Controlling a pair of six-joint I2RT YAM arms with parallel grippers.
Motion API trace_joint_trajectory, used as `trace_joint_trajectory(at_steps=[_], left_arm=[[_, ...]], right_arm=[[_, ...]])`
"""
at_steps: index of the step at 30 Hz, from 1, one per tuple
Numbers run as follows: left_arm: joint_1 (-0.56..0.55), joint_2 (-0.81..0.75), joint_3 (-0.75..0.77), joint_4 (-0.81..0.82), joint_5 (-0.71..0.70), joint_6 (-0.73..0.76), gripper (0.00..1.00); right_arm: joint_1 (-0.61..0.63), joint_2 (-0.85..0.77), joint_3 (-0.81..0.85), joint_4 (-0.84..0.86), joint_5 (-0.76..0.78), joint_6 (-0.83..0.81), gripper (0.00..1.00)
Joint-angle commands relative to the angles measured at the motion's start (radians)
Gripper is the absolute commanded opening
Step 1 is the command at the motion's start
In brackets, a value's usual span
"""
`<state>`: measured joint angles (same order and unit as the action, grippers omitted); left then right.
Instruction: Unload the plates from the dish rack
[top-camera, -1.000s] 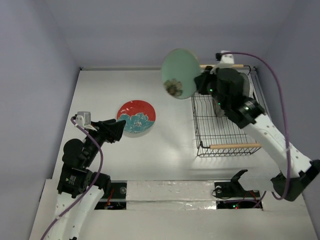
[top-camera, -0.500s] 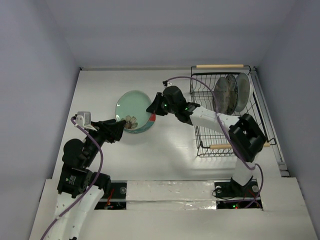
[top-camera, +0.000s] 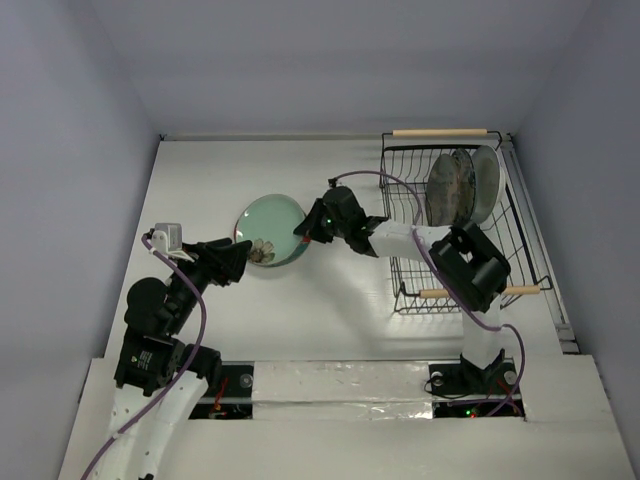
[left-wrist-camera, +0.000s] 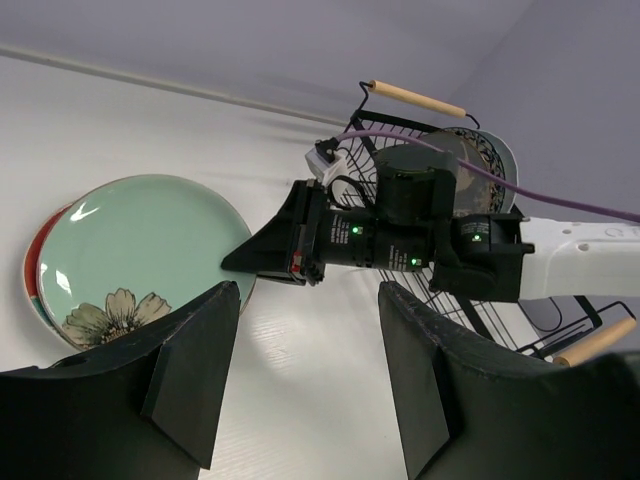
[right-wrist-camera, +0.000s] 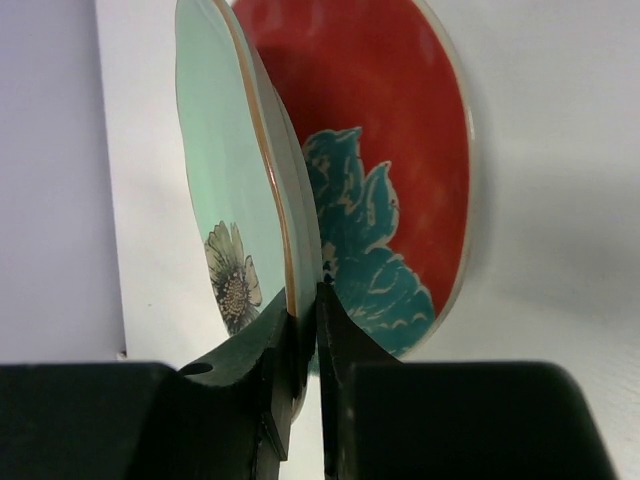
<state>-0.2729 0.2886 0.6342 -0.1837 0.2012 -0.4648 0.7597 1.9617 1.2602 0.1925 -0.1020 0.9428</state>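
Note:
My right gripper (top-camera: 305, 226) is shut on the rim of the pale green flower plate (top-camera: 268, 225), holding it tilted just over the red-and-blue plate (right-wrist-camera: 390, 170) that lies on the table. In the right wrist view the green plate (right-wrist-camera: 230, 190) is pinched between the two fingers (right-wrist-camera: 300, 340). The black wire dish rack (top-camera: 450, 225) at the right holds the dark grey-brown plate (top-camera: 448, 190) and the white blue-rimmed plate (top-camera: 486, 182), both upright. My left gripper (top-camera: 240, 262) is open and empty, just near the stacked plates; it also shows in the left wrist view (left-wrist-camera: 305, 380).
The rack has wooden rod handles at its far end (top-camera: 440, 132) and near end (top-camera: 470, 293). The right arm (top-camera: 400, 238) stretches from the rack's front across the table middle. Grey walls close in the table on three sides.
One second ago the right gripper held the green plate high beside the rack. It carried it left and down over the red-and-blue plate, and lowered it a little more since half a second ago.

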Motion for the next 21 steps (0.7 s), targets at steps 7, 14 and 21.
trace_joint_trajectory(at_steps=[7, 14, 21], left_arm=[[0.006, -0.002, -0.004, 0.046, 0.004, 0.002, 0.54], [0.006, -0.003, -0.007, 0.046, 0.004, 0.000, 0.54], [0.006, -0.006, -0.007, 0.046, 0.006, 0.002, 0.54]], right_arm=[[0.012, 0.011, 0.004, 0.182, -0.024, 0.044, 0.32], [0.012, -0.029, -0.015, 0.075, 0.030, -0.024, 0.64], [0.012, -0.076, -0.007, -0.062, 0.096, -0.108, 0.87]])
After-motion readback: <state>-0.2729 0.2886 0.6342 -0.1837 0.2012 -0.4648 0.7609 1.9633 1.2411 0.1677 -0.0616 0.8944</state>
